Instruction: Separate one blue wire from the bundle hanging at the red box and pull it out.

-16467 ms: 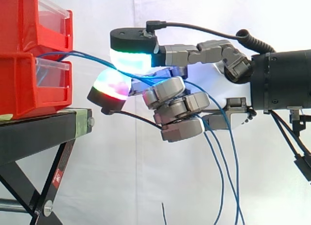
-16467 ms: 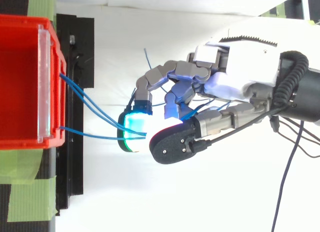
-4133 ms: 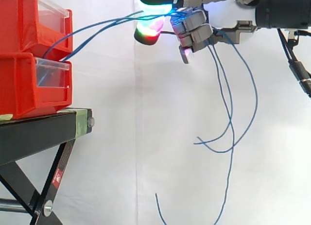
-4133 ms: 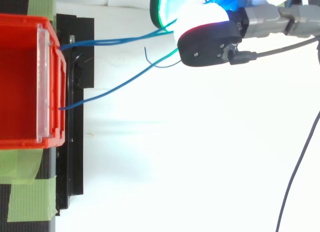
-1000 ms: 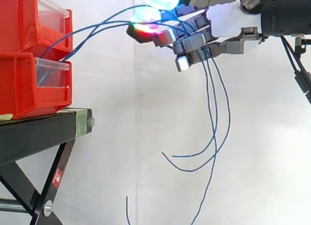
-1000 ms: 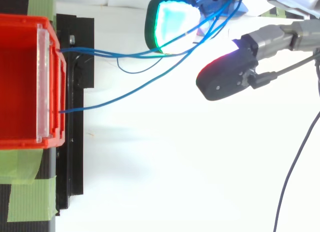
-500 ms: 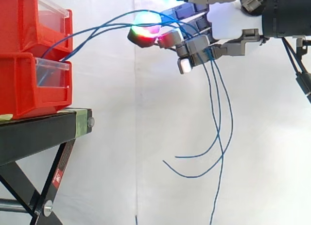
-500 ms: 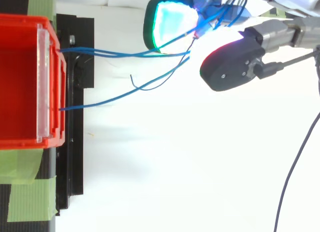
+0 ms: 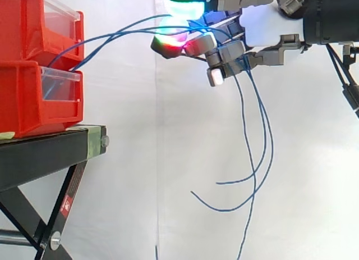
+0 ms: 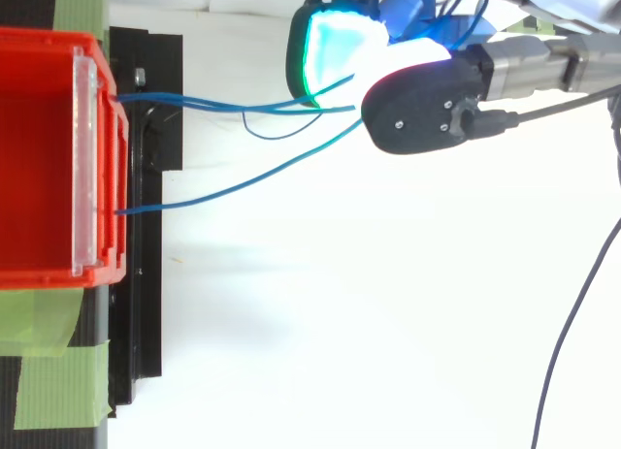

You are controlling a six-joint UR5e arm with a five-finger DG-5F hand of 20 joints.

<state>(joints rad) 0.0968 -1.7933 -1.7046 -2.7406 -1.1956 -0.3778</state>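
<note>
Between fingers (image 9: 185, 4), blue wires (image 10: 194, 102) leftward (to box (image 9: 28, 97))

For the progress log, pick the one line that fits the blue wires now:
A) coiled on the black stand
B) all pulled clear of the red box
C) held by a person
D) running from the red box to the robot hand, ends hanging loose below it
D: the blue wires leave the red box and rise to the robot hand, which is closed on them, while their free ends dangle beneath it in the side view.
</note>
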